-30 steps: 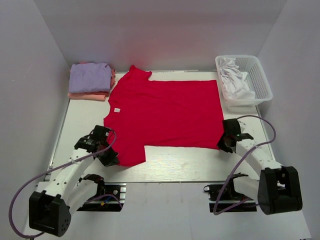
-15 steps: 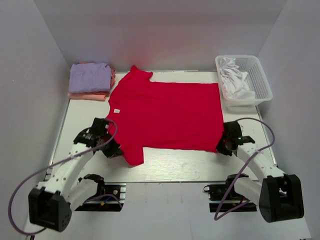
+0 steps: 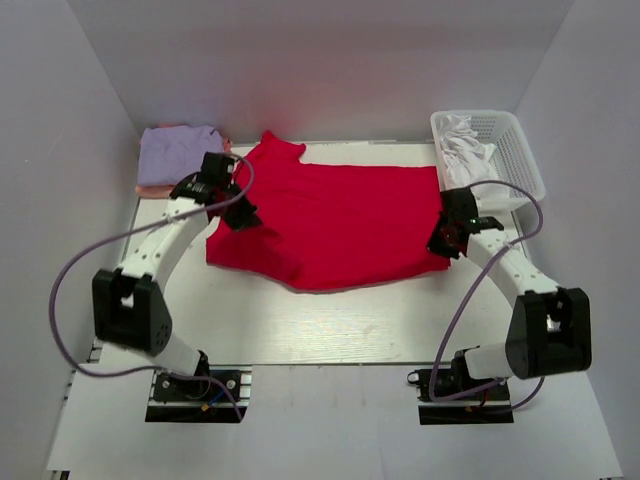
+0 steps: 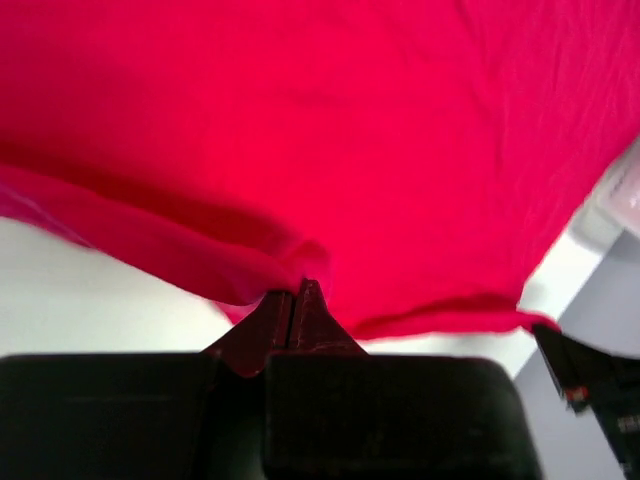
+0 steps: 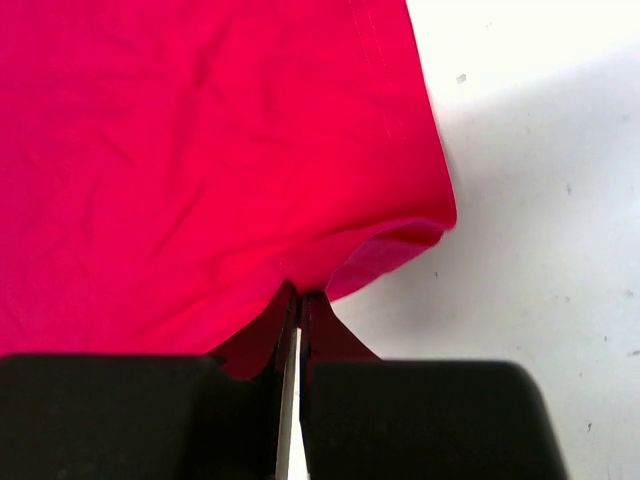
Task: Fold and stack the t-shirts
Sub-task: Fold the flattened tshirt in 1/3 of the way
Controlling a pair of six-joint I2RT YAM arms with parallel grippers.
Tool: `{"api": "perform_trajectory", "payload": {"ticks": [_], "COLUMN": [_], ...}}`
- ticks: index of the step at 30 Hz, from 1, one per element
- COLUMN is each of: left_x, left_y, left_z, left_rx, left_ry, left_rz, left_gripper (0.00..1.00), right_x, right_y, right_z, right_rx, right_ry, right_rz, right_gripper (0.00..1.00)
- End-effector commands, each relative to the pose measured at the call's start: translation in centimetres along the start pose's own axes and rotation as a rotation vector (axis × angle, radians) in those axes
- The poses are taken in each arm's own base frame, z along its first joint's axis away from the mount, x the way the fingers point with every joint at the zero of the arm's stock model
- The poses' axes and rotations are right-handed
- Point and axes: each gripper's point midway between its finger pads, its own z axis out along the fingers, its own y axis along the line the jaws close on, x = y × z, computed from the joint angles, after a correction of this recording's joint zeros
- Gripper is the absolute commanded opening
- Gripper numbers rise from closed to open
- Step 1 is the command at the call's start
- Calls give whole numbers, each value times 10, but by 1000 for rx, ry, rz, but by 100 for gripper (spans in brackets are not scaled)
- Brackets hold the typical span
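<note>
The large red t-shirt [image 3: 340, 225] lies across the table's middle, its near edge lifted and folded back toward the far side. My left gripper [image 3: 240, 213] is shut on the red t-shirt [image 4: 330, 150] at its left side. My right gripper [image 3: 447, 240] is shut on the red t-shirt [image 5: 200, 160] at its right hem. A folded lavender t-shirt [image 3: 178, 155] lies on a salmon-pink one [image 3: 150, 190] at the far left, close behind the left gripper.
A white lattice basket [image 3: 520, 165] holding white cloth [image 3: 470, 160] stands at the far right, just behind the right gripper. White walls close in the table on the left, right and back. Bare table [image 3: 350, 330] lies in front of the shirt.
Both grippers have moved away from the near edge toward the far side, carrying the red shirt's near edge with them. The shirt's lower part now lies folded over.
</note>
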Motion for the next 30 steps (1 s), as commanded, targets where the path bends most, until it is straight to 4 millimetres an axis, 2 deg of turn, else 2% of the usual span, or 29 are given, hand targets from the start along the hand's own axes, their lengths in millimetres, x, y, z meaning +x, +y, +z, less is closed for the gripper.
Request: {"api": "perform_trajectory", "payload": {"ticks": [1, 3, 4, 5, 7, 11, 15, 21, 28, 30], "left_x": [-26, -43, -47, -55, -65, -91, -107, -123, -130, -139], "left_y": [-6, -9, -11, -10, -16, -36, -51, -56, -50, -50], "left_z": [11, 20, 21, 19, 19, 3, -11, -18, 13, 23], "left_rx": [-49, -84, -87, -94, -78, 22, 89, 97, 37, 20], "left_ry": [-28, -51, -60, -87, -117, -241, -333, -423, -392, -410], "left_rz": [11, 3, 3, -3, 21, 74, 115, 179, 206, 213], "left_gripper": [0, 0, 0, 0, 0, 0, 0, 0, 0, 0], "right_x": [-18, -34, -34, -44, -46, -59, -66, -70, -82, -81], "right_y": [1, 6, 4, 7, 5, 9, 9, 9, 5, 3], "right_z": [-1, -6, -3, -6, -2, 0, 5, 8, 14, 21], "right_rx": [37, 43, 59, 61, 79, 83, 111, 124, 134, 147], "right_ry": [-15, -43, -33, -57, -53, -62, -59, -61, -100, -86], "right_rz": [-28, -34, -33, -34, -31, -48, -49, -43, -17, -16], "right_gripper": [0, 0, 0, 0, 0, 0, 0, 0, 0, 0]}}
